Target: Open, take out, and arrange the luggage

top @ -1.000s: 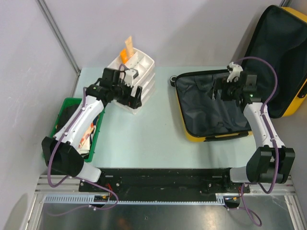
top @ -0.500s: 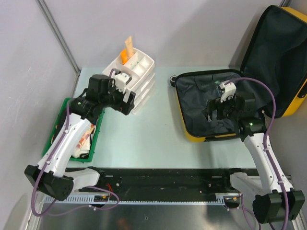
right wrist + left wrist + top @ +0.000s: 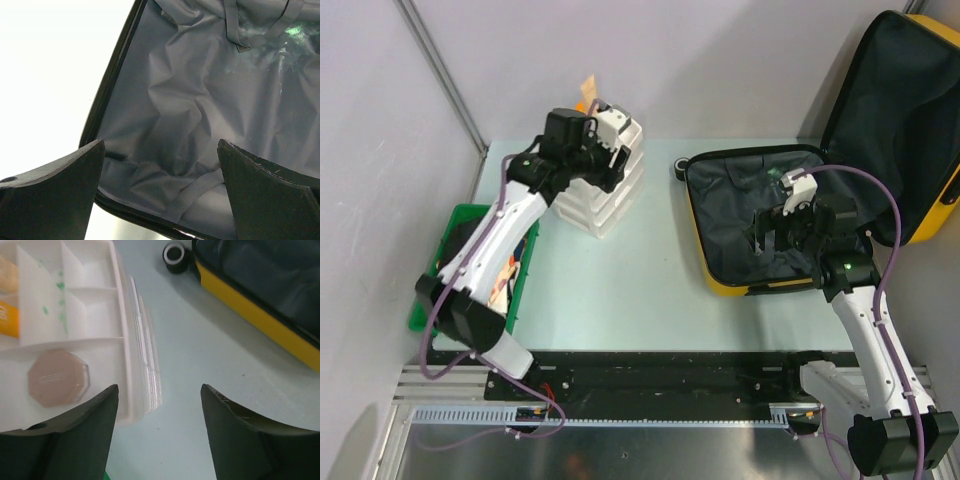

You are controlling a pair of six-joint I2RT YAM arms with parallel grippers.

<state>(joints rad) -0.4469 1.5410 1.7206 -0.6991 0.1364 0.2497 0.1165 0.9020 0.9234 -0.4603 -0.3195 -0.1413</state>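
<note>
luggage (image 3: pixel 725 215) lid up; right gripper (image 3: pixel 160 192) spread wide over black lining (image 3: pixel 190 100)

Yellow shell, black lining on luggage (image 3: pixel 730 225); white drawer unit (image 3: pixel 607 205); green tray (image 3: pixel 524 280); pale mint surface (image 3: pixel 620 275).

We took it for a robotics lab cell, probably: a pale table (image 3: pixel 620 290) boxed in by plain grey partition walls (image 3: pixel 720 60), an aluminium rail (image 3: pixel 620 415) along its near edge.

The left arm (image 3: pixel 500 235) and right arm (image 3: pixel 868 320) share white shells, black joints, looping purple cables (image 3: pixel 855 169) and matte black fingers (image 3: pixel 75 440).
</note>
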